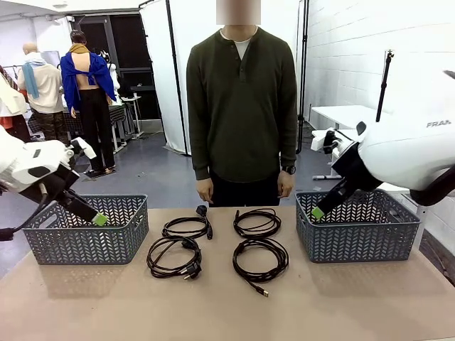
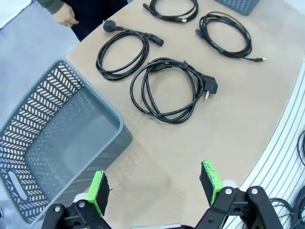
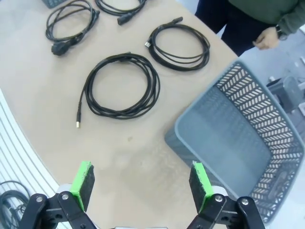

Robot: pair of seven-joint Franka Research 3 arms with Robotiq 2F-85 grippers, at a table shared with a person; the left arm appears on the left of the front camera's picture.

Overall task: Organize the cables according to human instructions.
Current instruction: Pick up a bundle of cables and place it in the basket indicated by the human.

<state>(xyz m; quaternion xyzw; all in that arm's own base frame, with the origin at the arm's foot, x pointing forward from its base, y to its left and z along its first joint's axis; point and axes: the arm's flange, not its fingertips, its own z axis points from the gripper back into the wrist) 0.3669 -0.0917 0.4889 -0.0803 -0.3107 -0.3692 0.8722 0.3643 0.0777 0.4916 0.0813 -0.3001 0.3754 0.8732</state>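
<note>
Several black coiled cables lie in the middle of the table: one with a mains plug near left, one with a small gold plug near right, and two more behind them. The human stands at the far edge, hands down at the sides. My left gripper hangs open over the table in front of the left basket, nothing between its pads. My right gripper is open beside the right basket, clear of the nearest cable.
Two grey lattice baskets stand on the table, one at the left and one at the right, both with nothing in them. Bare tabletop runs along the near edge. A white table stands behind on the right.
</note>
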